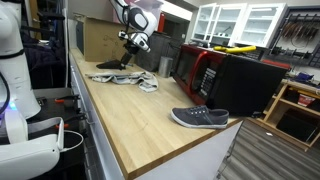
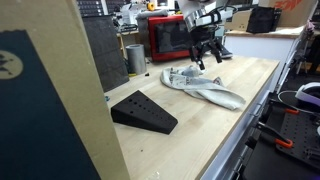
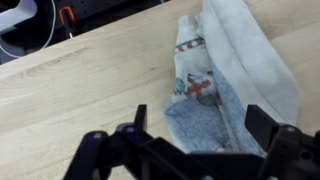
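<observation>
- The cloth point(image 3: 225, 80), white with a grey and red printed part, lies flat on the wooden countertop point(image 3: 90, 80). In the wrist view a white layer is doubled over the printed layer along one long side.
- In both exterior views the cloth point(image 1: 125, 78) point(image 2: 200, 88) shows as a long, loosely folded strip, rumpled at its ends and not squared up. No part of it is lifted off the wood.
- The gripper point(image 3: 200, 135) hangs right above the cloth with its jaws spread wide and nothing between them. In the wrist view one finger stands over the bare wood and the other over the cloth's far edge.
- In an exterior view the gripper point(image 2: 207, 60) points down at the end of the cloth nearer the microwave. The fingertips are well clear of the fabric.
- As I judge it, a fold is already laid in the cloth and it rests free of any grip. The edges are uneven, so the strip is not neat.
- A red microwave point(image 2: 170, 38) stands behind the cloth, and a metal cup point(image 2: 135, 57) stands beside it.
- A black wedge point(image 2: 143, 112) sits on the countertop point(image 2: 215, 135) near the cloth but apart from it.
- A grey shoe point(image 1: 200, 118) lies well apart from the cloth, near the end of the countertop point(image 1: 140, 125).
- A cardboard box point(image 1: 100, 38) stands behind the gripper point(image 1: 130, 58) at the back.
</observation>
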